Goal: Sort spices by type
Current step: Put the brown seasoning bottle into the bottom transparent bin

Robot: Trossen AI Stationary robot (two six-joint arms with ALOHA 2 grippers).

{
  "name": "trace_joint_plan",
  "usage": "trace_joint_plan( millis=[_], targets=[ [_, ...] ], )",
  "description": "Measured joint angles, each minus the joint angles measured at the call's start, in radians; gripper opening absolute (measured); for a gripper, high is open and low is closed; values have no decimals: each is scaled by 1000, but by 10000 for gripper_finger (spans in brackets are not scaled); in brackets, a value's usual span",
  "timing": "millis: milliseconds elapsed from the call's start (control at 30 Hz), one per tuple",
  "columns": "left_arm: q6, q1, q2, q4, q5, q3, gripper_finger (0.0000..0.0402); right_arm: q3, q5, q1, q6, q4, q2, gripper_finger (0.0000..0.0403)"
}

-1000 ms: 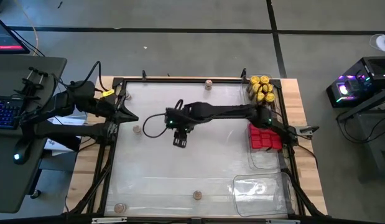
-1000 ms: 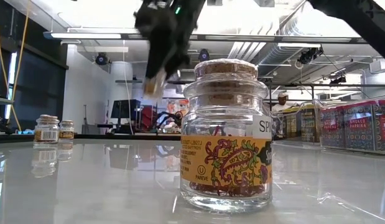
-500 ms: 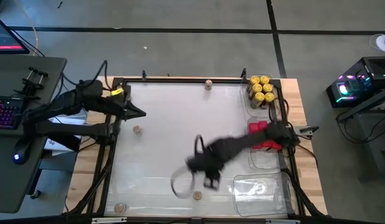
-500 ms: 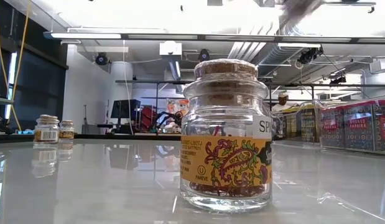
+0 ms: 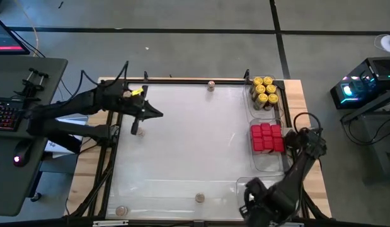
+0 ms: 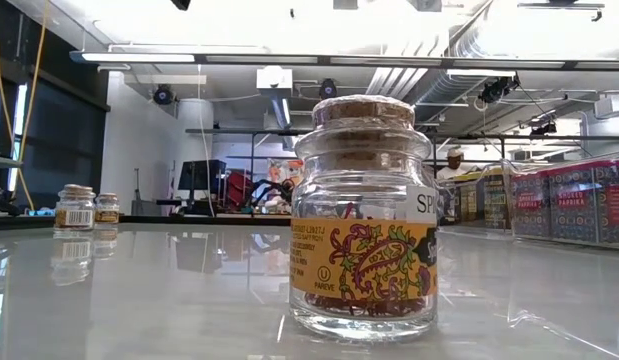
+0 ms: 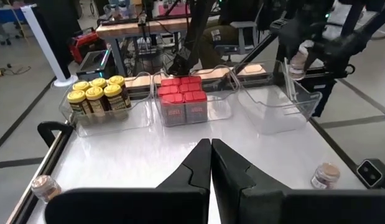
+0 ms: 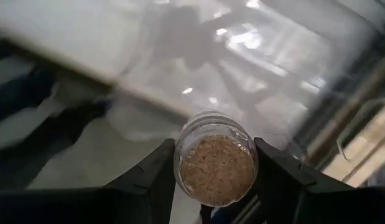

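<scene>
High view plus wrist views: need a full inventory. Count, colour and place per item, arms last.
Yellow-lidded jars: about six, yellow lids, in the high view's upper right tray.
Red tins: one block, count unclear, red, in the middle right tray.
Cork-topped jars: five loose on the table; a sixth jar in the right tool.
Clear trays: three, clear, along the table's right edge.
Table: one, white top.
Left tool: shut, holding nothing, over the table's left side.
Right tool: shut on the sixth jar, above the third tray.
</scene>
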State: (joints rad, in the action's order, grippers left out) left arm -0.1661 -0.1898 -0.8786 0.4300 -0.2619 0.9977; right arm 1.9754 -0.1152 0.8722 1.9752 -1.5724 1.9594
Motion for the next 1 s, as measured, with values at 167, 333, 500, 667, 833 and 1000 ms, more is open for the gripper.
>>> trace_joint_plan(
  millis=[167,333,500,667,833,1000],
  targets=[
    [4,0,-22,-34,0,0,0,-122,161,30,194,14,-23,171],
    [7,0,-26,-49,0,0,0,-272,239,11,201,143,-28,171],
    [8,0,-26,-77,0,0,0,-451,254,-5,200,365,-56,171],
    [18,0,-26,-121,0,0,0,-523,269,-16,200,351,-95,171],
    [43,0,-26,-137,0,0,0,-598,269,-17,205,428,-123,171],
    [43,0,-26,-137,0,0,0,-654,268,-27,197,494,-124,177]
  ],
)
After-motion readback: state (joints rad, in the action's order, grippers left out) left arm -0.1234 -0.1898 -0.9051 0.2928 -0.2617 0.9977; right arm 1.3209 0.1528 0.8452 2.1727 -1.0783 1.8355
